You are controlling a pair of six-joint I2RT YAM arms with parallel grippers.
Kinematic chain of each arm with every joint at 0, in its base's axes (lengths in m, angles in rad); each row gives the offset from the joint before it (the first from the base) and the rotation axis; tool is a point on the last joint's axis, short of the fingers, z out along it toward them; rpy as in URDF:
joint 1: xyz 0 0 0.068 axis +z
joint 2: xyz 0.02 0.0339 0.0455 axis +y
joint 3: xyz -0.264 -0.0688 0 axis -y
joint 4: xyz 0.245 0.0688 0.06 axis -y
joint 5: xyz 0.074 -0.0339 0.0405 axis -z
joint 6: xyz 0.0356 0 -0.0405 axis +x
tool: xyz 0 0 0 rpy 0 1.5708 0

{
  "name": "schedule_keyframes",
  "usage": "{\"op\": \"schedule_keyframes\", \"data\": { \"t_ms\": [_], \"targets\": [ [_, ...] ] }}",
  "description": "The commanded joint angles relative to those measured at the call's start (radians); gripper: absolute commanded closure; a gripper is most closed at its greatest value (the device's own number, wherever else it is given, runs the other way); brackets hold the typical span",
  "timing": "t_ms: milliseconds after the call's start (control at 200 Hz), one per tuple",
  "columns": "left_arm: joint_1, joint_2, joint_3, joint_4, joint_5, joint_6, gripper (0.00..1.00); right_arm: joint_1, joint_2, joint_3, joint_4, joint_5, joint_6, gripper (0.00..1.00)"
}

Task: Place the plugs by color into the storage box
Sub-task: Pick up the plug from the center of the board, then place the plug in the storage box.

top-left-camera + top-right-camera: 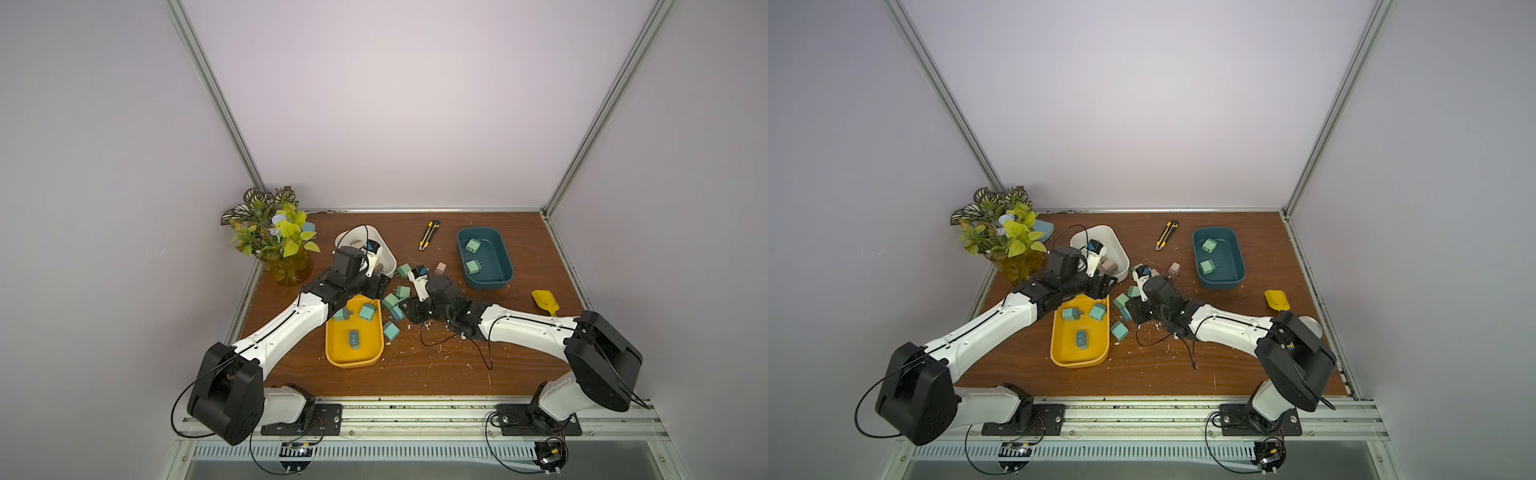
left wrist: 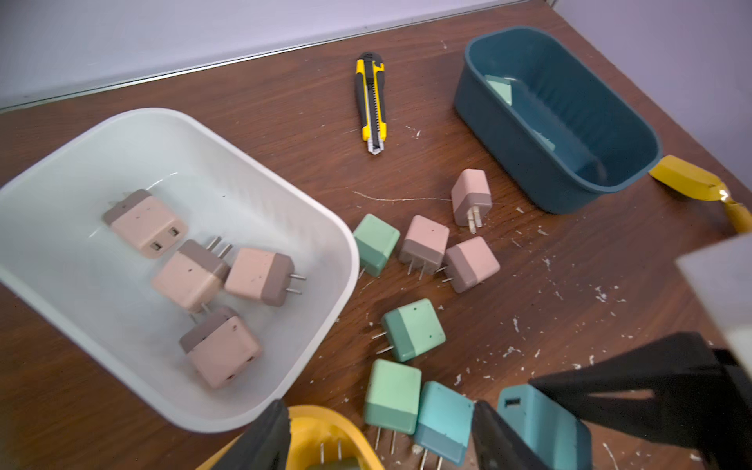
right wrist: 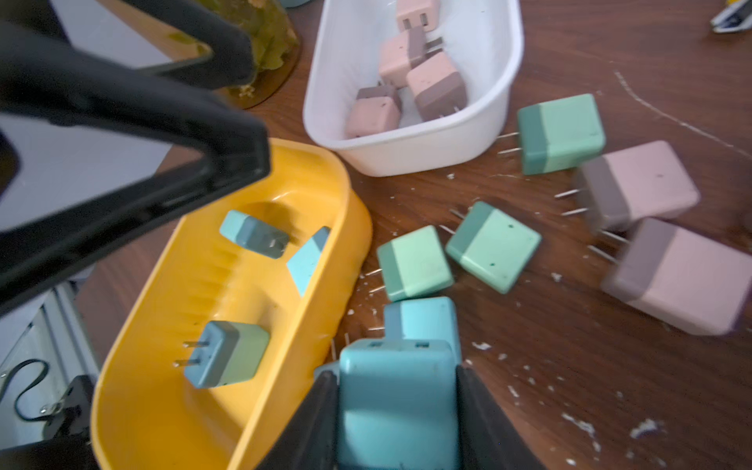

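My right gripper (image 3: pixel 396 378) is shut on a teal-blue plug (image 3: pixel 398 407), held just beside the yellow box (image 1: pixel 353 361), which holds three bluish plugs (image 3: pixel 228 352). My left gripper (image 2: pixel 378 423) hangs open between the white box (image 2: pixel 321 228) and the yellow box, with nothing between its fingers. Several pink plugs (image 2: pixel 191 276) lie in the white box. Two mint plugs (image 1: pixel 473 245) lie in the dark blue box (image 1: pixel 486 282). Loose mint plugs (image 2: pixel 413 329), pink plugs (image 2: pixel 472 264) and a teal one (image 2: pixel 443 423) are scattered on the table between the boxes.
A yellow-black utility knife (image 1: pixel 429 235) lies at the back between the white and dark blue boxes. A potted plant (image 1: pixel 274 237) stands in the back left corner. A yellow scoop (image 1: pixel 545 301) lies at the right edge. White crumbs dot the wooden table.
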Motion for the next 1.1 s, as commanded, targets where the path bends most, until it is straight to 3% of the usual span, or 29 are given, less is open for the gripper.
{"op": "schedule_keyframes", "data": {
  "t_ms": [0, 335, 555, 856, 1096],
  "targets": [
    [0.01, -0.052, -0.017, -0.051, -0.13, -0.035, 0.27, 0.052, 0.015, 0.082, 0.03, -0.029, -0.015, 0.58],
    [0.047, -0.249, -0.164, 0.006, -0.331, -0.068, 0.24, 0.18, 0.176, 0.247, -0.05, -0.028, -0.096, 0.57],
    [0.082, -0.257, -0.172, 0.044, -0.305, -0.095, 0.23, 0.21, 0.227, 0.288, -0.087, -0.004, -0.108, 0.54],
    [0.083, -0.223, -0.173, 0.046, -0.265, -0.103, 0.21, 0.218, 0.248, 0.319, -0.106, 0.01, -0.129, 0.38],
    [0.083, -0.196, -0.17, 0.051, -0.239, -0.103, 0.21, 0.22, 0.231, 0.324, -0.109, 0.061, -0.148, 0.38]
  ]
}}
